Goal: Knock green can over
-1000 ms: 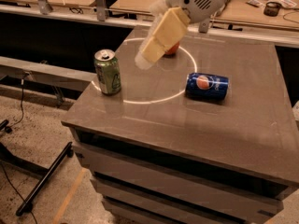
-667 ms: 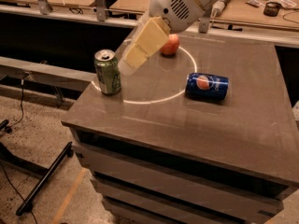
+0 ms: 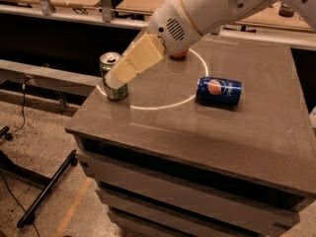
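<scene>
The green can stands upright near the left edge of the grey table, on a white circle line. Its silver top and pull tab show. My gripper reaches down from the upper right on the white arm. Its cream fingers pass in front of the can's right side and cover much of its body. The fingertip is still higher than the can.
A blue Pepsi can lies on its side at the table's middle right. A red-orange object sits behind the arm, mostly hidden. The table's left edge drops to the floor, where a black stand lies.
The arm has swung left and down. The gripper has gone from above the red object toward the green can. The can still stands upright.
</scene>
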### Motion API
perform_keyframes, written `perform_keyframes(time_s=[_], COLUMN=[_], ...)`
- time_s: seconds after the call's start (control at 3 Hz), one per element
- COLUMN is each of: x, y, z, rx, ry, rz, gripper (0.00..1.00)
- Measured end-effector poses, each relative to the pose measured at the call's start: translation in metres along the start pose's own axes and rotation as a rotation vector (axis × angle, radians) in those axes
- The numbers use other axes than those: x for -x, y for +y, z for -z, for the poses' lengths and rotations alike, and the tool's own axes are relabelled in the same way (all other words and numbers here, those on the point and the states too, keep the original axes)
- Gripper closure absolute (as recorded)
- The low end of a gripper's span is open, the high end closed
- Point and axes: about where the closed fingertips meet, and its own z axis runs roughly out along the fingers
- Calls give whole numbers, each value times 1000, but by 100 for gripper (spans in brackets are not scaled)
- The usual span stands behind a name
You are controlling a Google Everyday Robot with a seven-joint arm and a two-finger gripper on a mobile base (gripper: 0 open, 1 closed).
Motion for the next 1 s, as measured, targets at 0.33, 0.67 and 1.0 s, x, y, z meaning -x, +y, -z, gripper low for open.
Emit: perform_keyframes(time_s=[0.33, 0.67, 1.0], x=[-12, -11, -6], y=[-8, -8, -4], z=[-9, -9, -17], rx=[-43, -43, -50], ry=[-31, -31, -83], rz=[-42, -42, -10], gripper=[0, 0, 0])
